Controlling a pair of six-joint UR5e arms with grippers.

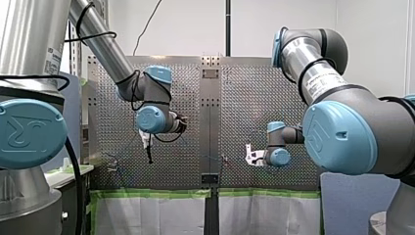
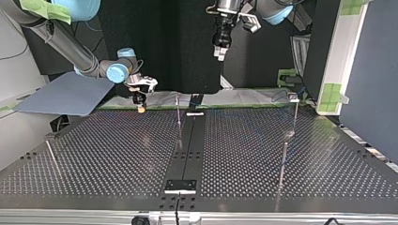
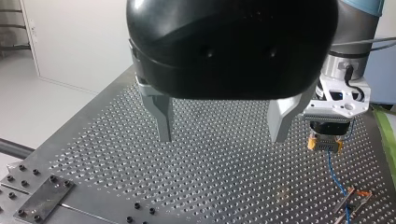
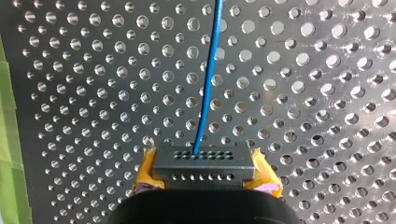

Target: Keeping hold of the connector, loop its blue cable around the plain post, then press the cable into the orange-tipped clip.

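With my right gripper [image 4: 205, 173] clamped on the connector [image 4: 204, 161], hold the blue cable [image 4: 208, 79] ahead of it lightly taut through the loop; my left gripper [image 3: 223, 122] hangs spread and empty

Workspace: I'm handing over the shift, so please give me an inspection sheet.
Surface: perforated table, bare metal.
Job's things: connector held by right pincer; thin posts upright; orange-tipped clip near the cable's far stretch.
Clutter: nothing seen.
Pincers: right pincer shut on connector; left pincer open, empty, above the table.
Cables: blue cable runs straight from connector towards clip.
Surroundings: green tape at table edge; grey sheet beyond.
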